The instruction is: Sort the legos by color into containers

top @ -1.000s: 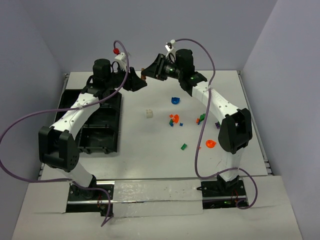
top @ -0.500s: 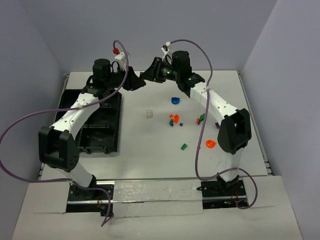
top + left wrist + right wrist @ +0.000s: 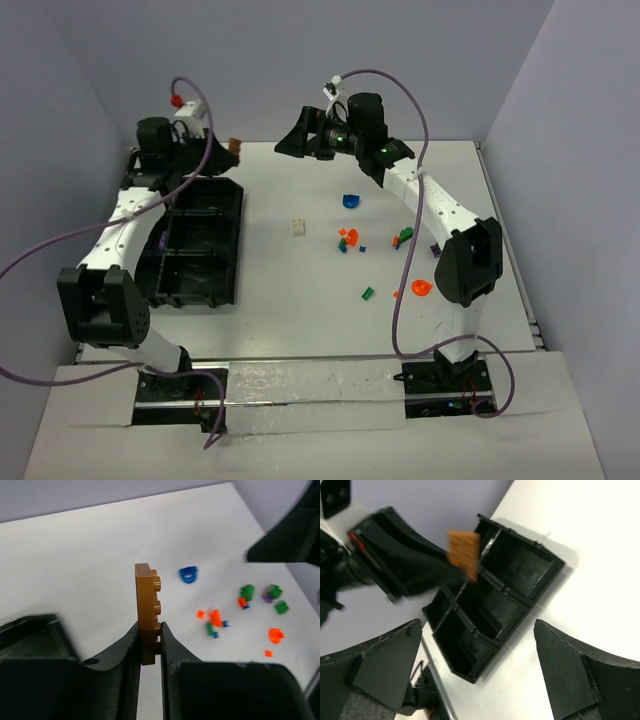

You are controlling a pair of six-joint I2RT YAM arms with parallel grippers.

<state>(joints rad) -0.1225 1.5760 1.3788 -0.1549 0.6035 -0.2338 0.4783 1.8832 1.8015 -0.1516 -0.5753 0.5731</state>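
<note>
**Left jaws grasp thin brown plastic lego plate [image 3: 146, 611]**

It hangs upright at 11 o'clock, near the black divided plastic tray [image 3: 232, 200]. The right jaws are released wide. Other coloured legos [image 3: 347, 238] lie at 3 o'clock.

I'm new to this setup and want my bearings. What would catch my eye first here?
A brown lego plate is pinched in the left end effector, hovering near the far corner of the black tray. To its right, bright loose legos dot the white table.
</note>
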